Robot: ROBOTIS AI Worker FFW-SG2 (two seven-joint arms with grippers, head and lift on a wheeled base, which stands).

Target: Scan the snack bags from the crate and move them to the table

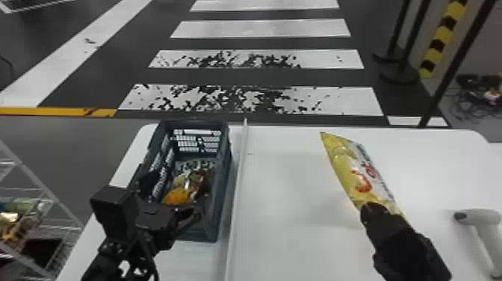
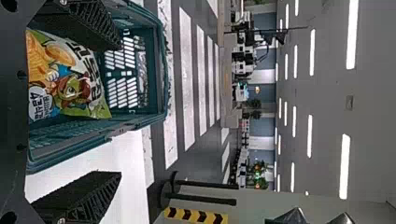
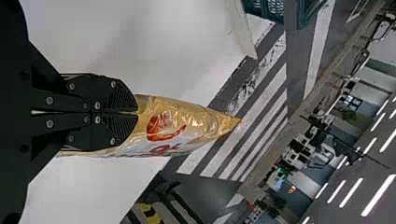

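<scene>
My right gripper [image 1: 373, 211] holds a yellow and white snack bag [image 1: 360, 175] over the right part of the table [image 1: 284, 224]. In the right wrist view the gripper [image 3: 135, 112] is shut on the edge of that bag [image 3: 182, 123]. My left gripper [image 1: 186, 216] is over the near end of the dark crate [image 1: 224, 179], where snack bags [image 1: 186, 187] lie inside. The left wrist view has this gripper [image 2: 119, 109] open, its fingers wide apart, with a colourful snack bag [image 2: 70, 79] in the crate [image 2: 161, 70] beyond them.
A white hand scanner [image 1: 480, 220] rests at the table's right side. A thin raised strip [image 1: 237, 209] runs along the table just right of the crate. To the left stands a wire rack [image 1: 48, 209] with goods. Barrier posts [image 1: 396, 71] stand beyond the table at the right.
</scene>
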